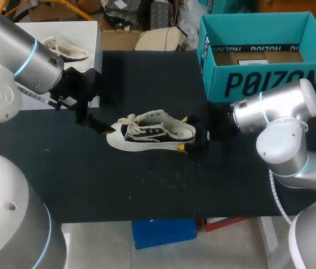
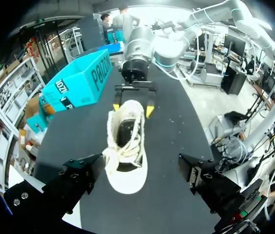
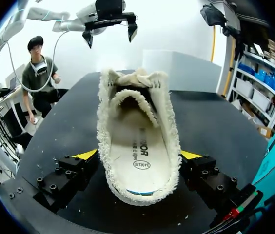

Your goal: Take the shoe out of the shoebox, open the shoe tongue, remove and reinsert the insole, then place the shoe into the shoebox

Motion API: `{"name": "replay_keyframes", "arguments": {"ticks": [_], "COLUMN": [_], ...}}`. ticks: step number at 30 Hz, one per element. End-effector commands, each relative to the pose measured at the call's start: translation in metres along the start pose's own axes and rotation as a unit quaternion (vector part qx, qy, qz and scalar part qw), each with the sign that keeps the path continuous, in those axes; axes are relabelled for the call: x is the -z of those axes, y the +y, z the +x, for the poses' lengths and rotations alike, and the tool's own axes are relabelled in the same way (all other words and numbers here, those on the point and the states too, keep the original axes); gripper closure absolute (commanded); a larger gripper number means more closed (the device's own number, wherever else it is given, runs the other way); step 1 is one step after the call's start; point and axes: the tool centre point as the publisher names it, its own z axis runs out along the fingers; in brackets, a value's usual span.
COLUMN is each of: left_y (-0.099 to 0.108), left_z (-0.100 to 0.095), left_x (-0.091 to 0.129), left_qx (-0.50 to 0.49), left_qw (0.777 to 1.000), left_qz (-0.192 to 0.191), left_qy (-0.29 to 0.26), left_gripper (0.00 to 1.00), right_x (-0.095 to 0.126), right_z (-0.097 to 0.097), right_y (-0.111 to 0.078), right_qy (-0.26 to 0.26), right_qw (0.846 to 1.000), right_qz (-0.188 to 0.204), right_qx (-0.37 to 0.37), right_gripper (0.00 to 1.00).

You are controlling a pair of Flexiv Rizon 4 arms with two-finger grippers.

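**Shoe out of shoebox: early stage**

Head view: shoe rests on its sole mid-table, well apart from the shoebox, which stands open w/ no shoe seen in it. Right gripper is at the heel, one yellow tip on each side. Left gripper hangs just off the toe, no contact.

Left wrist view: left gripper has its jaws wide apart. The toe lies between them, touching neither. Laces are tied in a bow over the instep.

Right wrist view: right gripper jaws appear clamped on the two heel sides. Tongue lies down over the opening, not folded out. Insole sits flat inside.

Est. progress: step 1 (shoe out) done. Prob. left to do: open tongue, pull and refit insole, put shoe in shoebox. Whether the insole has been out already cannot be told; tied laces suggest not.
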Motion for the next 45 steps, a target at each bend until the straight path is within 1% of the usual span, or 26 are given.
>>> {"name": "replay_keyframes", "arguments": {"ticks": [1,4,13,23,32,34,35,44,45], "left_y": [0.001,0.001,0.001,0.001,0.001,0.001,0.001,0.001,-0.002], "left_z": [0.0,0.0,0.0,0.0,0.0,0.0,0.0,0.0,-0.001], "left_x": [-0.002,-0.002,-0.002,-0.002,-0.002,-0.002,-0.002,-0.002,-0.001], "left_qx": [-0.001,-0.001,-0.001,-0.001,-0.001,-0.001,-0.001,-0.001,0.024], "left_qw": [1.0,1.0,1.0,1.0,1.0,1.0,1.0,1.0,0.999], "left_qz": [0.0,0.0,0.0,0.0,0.0,0.0,0.0,0.0,-0.027], "left_qy": [-0.002,-0.002,-0.002,-0.002,-0.002,-0.002,-0.002,-0.002,-0.017], "left_gripper": [0.0,0.0,0.0,0.0,0.0,0.0,0.0,0.0,0.0], "right_x": [-0.006,-0.003,0.0,-0.009,-0.009,-0.01,-0.013,-0.013,-0.013], "right_z": [-0.002,-0.006,-0.01,-0.008,-0.006,-0.003,0.0,0.0,0.0], "right_y": [-0.005,-0.001,0.001,-0.003,-0.006,-0.007,-0.006,-0.006,-0.006], "right_qy": [-0.004,-0.006,-0.011,0.0,0.007,0.026,0.046,0.046,0.046], "right_qw": [1.0,1.0,1.0,1.0,1.0,0.999,0.998,0.998,0.998], "right_qz": [-0.001,-0.002,-0.003,-0.007,-0.011,-0.025,-0.033,-0.033,-0.033], "right_qx": [-0.001,0.003,0.007,0.001,-0.005,-0.004,-0.008,-0.008,-0.008], "right_gripper": [0.0,0.0,0.0,0.0,0.0,0.71,1.0,1.0,1.0]}}
